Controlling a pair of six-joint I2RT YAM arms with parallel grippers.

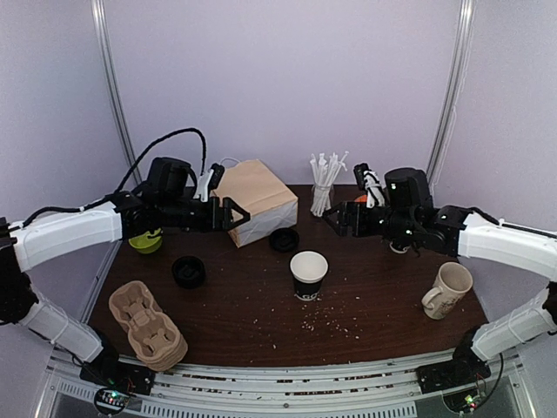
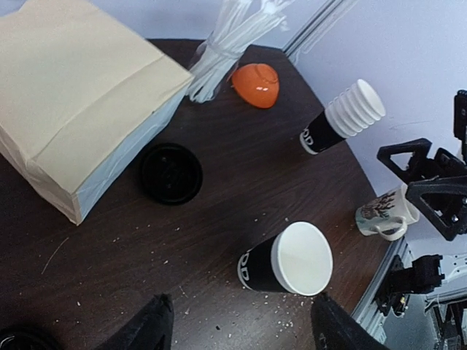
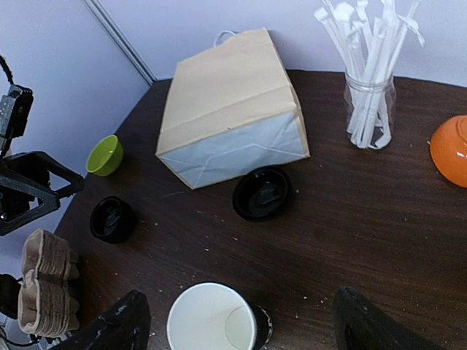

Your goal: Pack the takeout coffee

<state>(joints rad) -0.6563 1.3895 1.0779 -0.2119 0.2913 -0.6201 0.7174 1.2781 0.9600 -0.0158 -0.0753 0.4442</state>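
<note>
The takeout coffee cup stands upright in the middle of the table, black with white print. It has no lid on, and its white inside shows. It lies just ahead of the left gripper's fingers in the left wrist view and between the right gripper's fingers in the right wrist view. One black lid lies by the brown paper bag, which is on its side. Another lid lies further left. My left gripper hovers open beside the bag. My right gripper hovers open by the straws. Neither holds anything.
A glass of wrapped straws and an orange bowl stand at the back. A green bowl and stacked pulp cup carriers are at the left. A cream mug and a stack of paper cups are at the right.
</note>
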